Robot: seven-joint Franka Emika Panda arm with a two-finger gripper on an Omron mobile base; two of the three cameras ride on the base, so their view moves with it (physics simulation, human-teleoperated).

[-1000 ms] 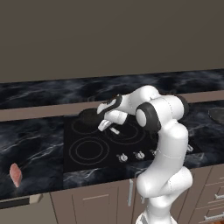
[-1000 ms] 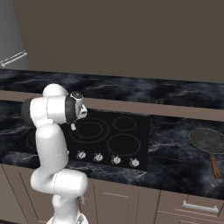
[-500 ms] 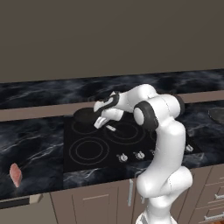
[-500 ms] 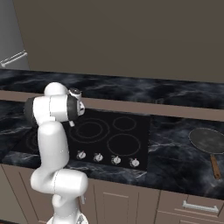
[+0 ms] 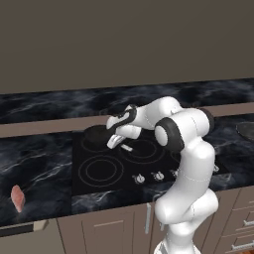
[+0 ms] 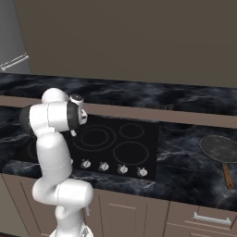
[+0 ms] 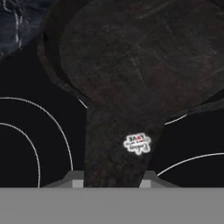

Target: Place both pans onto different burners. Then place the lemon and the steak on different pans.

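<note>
We see the cooktop at centre frame. The grey pan, at the right edge of the right base view, waits on the counter, not yet on a burner. The black pan lies over a rear burner, upper centre in the hand view; the gripper pinches its handle. The steak lies at lower left, unplaced.

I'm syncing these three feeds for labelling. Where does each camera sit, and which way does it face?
Left base view: behind-left, facing the cooktop; the arm rises at lower right, gripper at the small black pan.
Right base view: behind-right, same cooktop; the arm rises at left.
Hand view: on the hand, facing the pan's handle between the fingertips.
</note>
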